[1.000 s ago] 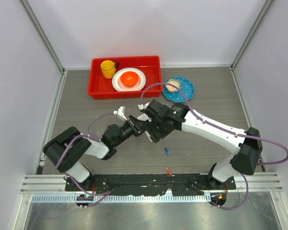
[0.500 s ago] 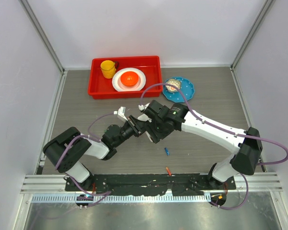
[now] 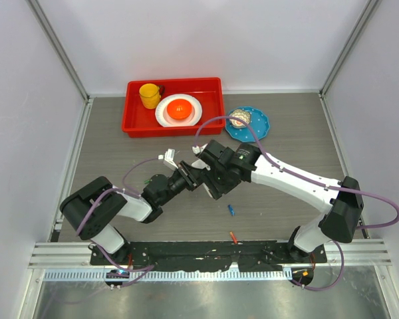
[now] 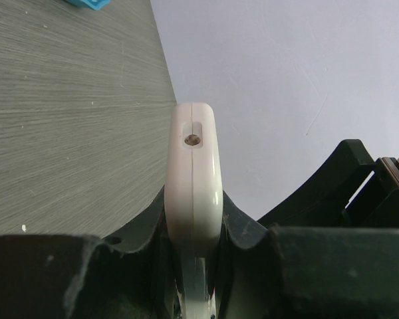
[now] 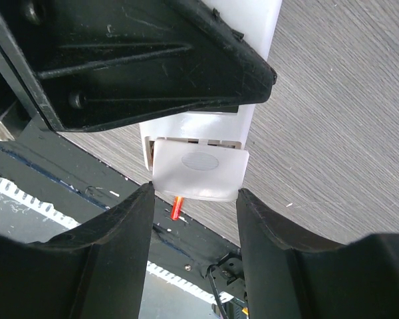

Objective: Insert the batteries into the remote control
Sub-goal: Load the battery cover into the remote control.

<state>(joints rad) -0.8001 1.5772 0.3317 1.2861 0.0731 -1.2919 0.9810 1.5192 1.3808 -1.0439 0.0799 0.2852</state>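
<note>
The white remote control (image 4: 193, 166) stands edge-on between my left gripper's (image 4: 193, 222) jaws, which are shut on it. In the right wrist view the remote's white body (image 5: 256, 73) sticks out under the black left fingers (image 5: 133, 60). Its battery cover (image 5: 198, 169) is slid partly off the end. My right gripper (image 5: 194, 193) has one finger against each side of that cover. In the top view the two grippers, left (image 3: 185, 175) and right (image 3: 203, 175), meet mid-table and hide the remote. A blue battery (image 3: 231, 210) and an orange battery (image 3: 233, 236) lie on the table.
A red tray (image 3: 213, 90) at the back holds a yellow cup (image 3: 149, 95) and a white plate with an orange bowl (image 3: 179, 108). A blue plate (image 3: 259, 126) with food stands to its right. The orange battery also shows beyond the cover (image 5: 177, 208).
The left wrist has barely moved while still holding the remote. The right arm has barely moved.
</note>
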